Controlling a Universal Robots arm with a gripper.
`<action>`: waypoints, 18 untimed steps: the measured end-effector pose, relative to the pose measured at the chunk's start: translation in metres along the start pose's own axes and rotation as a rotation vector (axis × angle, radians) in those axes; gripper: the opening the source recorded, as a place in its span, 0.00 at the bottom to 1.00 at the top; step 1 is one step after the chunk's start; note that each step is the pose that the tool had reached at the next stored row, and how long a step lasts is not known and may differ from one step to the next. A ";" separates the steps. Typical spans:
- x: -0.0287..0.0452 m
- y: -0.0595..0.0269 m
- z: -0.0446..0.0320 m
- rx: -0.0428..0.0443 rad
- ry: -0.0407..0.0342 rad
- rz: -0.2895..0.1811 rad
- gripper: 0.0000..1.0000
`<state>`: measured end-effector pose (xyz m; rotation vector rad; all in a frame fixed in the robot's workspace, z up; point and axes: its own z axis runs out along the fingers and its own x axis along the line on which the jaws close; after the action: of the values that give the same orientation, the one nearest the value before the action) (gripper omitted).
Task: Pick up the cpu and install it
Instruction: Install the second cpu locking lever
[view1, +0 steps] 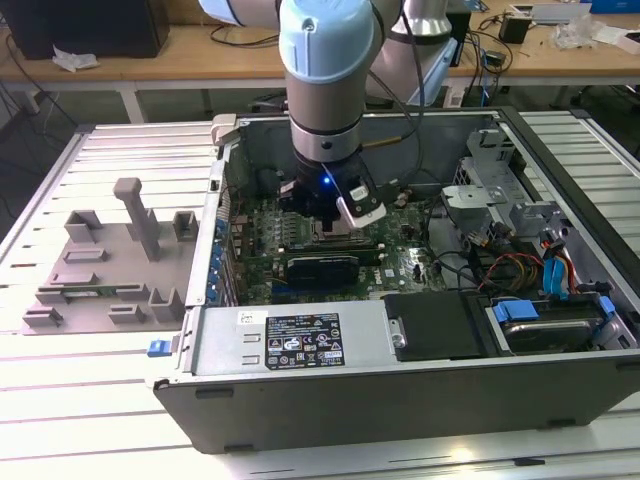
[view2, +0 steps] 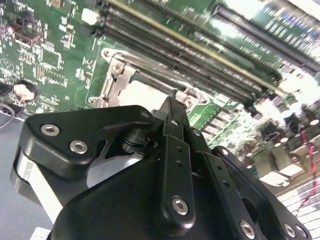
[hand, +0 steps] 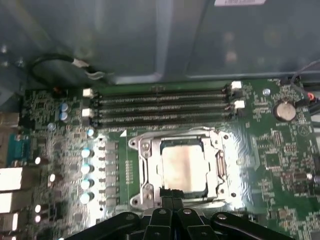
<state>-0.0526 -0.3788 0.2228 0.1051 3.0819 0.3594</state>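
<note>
The cpu, a flat square chip with a shiny silver top, lies flat inside the metal frame of the motherboard socket. In the second wrist view the cpu shows as a pale patch within that frame. My gripper hovers just at the socket's near edge, its black fingers drawn together with nothing between them. From the exterior view, the gripper hangs low inside the open computer case, right over the green motherboard.
Several memory slots run along one side of the socket, and a coin battery sits nearby. The case walls, power supply and cabled drive cage hem in the board. A grey fixture tray lies on the exterior view's left.
</note>
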 end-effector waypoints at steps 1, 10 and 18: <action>-0.0005 0.0018 0.0004 0.0004 -0.0002 0.001 0.11; -0.0157 0.0121 0.0033 0.0175 -0.0060 0.020 0.11; -0.0180 0.0158 0.0039 0.0192 -0.0064 0.021 0.11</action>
<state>-0.0335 -0.3638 0.2232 0.1397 3.0806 0.3297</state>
